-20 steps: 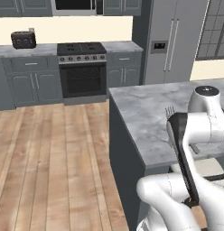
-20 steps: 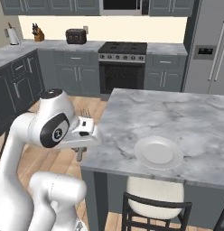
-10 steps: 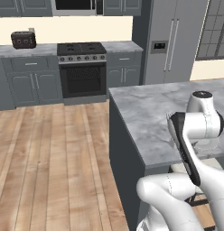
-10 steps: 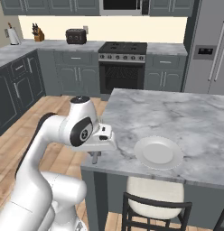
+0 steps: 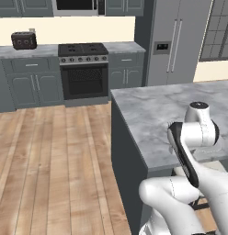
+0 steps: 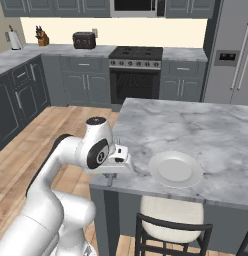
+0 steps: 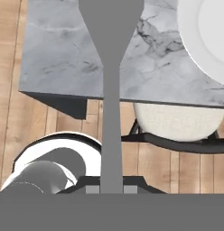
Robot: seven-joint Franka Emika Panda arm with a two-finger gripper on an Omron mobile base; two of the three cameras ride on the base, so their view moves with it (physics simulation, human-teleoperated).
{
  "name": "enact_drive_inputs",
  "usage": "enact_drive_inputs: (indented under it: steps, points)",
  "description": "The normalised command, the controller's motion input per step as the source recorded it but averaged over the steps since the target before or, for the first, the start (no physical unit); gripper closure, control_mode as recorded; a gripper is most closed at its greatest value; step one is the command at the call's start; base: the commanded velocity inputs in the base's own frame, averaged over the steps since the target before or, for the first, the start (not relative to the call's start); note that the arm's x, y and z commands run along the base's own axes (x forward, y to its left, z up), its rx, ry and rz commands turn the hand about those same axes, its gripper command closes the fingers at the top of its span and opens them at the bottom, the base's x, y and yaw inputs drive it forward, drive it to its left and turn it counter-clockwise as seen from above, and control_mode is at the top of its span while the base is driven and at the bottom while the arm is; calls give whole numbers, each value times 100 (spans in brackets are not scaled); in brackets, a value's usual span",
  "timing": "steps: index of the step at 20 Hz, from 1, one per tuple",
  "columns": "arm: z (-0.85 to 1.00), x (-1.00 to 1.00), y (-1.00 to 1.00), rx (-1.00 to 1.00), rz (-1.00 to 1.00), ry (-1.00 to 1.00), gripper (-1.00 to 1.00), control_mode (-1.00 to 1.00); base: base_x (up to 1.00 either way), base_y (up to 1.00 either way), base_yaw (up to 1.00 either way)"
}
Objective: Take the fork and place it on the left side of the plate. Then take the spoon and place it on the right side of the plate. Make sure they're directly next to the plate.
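Since a second ago, arm has swung from beyond island's left edge in over marble island counter (image 6: 196, 125) toward plate (image 6: 175, 169); plate unmoved. Gripper (image 7: 111, 189) clenched on fork (image 7: 111, 90), handle pinched between fingertips, fork running straight out along hand view. Fork held above counter's near edge, just left of plate, not touching it. Fork tines (image 6: 116, 143) poke up beside wrist. Stool (image 6: 168, 222) below counter by plate.
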Motion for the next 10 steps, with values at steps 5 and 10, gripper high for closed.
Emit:
enact_drive_inputs:
  steps: [5,10]
  points:
    - [-23,44,2,0,-10,3,100,-100,0,0,0]
    - [-22,41,0,0,-10,6,100,-100,0,0,0]
